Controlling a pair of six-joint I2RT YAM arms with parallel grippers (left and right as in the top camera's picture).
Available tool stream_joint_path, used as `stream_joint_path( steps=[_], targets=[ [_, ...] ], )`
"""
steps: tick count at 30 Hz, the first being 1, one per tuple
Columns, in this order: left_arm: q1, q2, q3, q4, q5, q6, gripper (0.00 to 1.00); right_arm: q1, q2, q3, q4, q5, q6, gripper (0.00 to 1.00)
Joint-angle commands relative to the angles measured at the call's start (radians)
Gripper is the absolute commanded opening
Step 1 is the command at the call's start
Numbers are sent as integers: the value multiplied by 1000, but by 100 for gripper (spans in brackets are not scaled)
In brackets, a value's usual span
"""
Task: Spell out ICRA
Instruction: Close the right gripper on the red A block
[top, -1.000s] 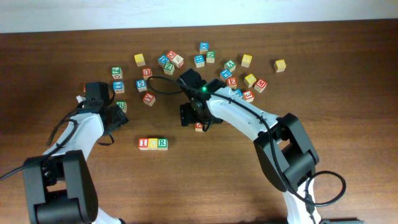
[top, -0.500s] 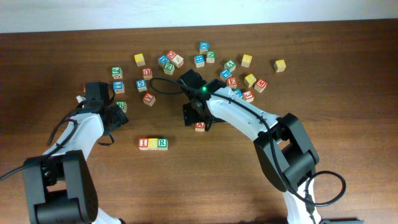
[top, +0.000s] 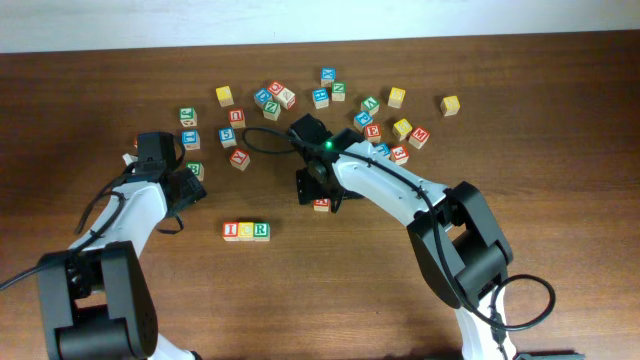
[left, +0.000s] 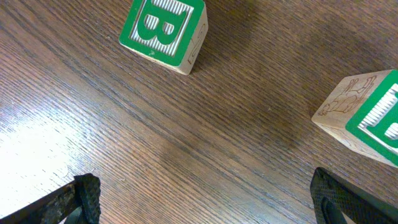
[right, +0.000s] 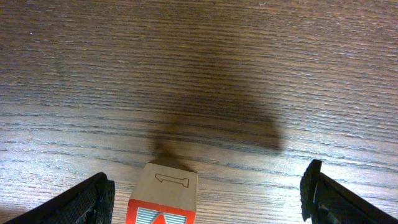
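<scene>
A row of three blocks (top: 246, 230) reading I, C, R lies on the table left of centre. My right gripper (top: 320, 196) is open over a red-faced block (top: 321, 204). In the right wrist view that block (right: 163, 198) sits between the spread fingers (right: 208, 196), nearer the left one, untouched. My left gripper (top: 190, 188) is open and empty near a green B block (top: 195, 170). The left wrist view shows the B block (left: 165, 31) and another green block (left: 367, 119) ahead of the wide-open fingers (left: 205, 202).
Several loose letter blocks are scattered across the back of the table, from a yellow one (top: 225, 96) at the left to a yellow one (top: 450, 105) at the right. A cable loops near my right arm.
My right gripper has shifted slightly right over the red block. The left arm has not moved.
</scene>
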Motion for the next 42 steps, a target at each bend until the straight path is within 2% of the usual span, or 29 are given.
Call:
stream_joint_path(
  steps=[1,3,4,6,8,19,31,42],
  targets=[
    [2,8,10,-1,0,-2,99,4,8,-11,0,19,6,81],
    [2,8,10,-1,0,-2,99,5,8,-13,0,19,6,73],
    [2,8,10,-1,0,-2,99,5,8,-16,0,16,8,64],
    [2,8,10,-1,0,-2,99,5,8,-18,0,14,9,57],
    [2,8,10,-1,0,-2,99,5,8,-18,0,3,10,54],
    [2,8,10,-1,0,-2,99,5,8,-63,25,-64,66,52],
    [2,8,10,-1,0,-2,99,5,8,-63,45,-60,66,32],
    [2,8,10,-1,0,-2,99,5,8,-63,49,-60,65,31]
  ],
)
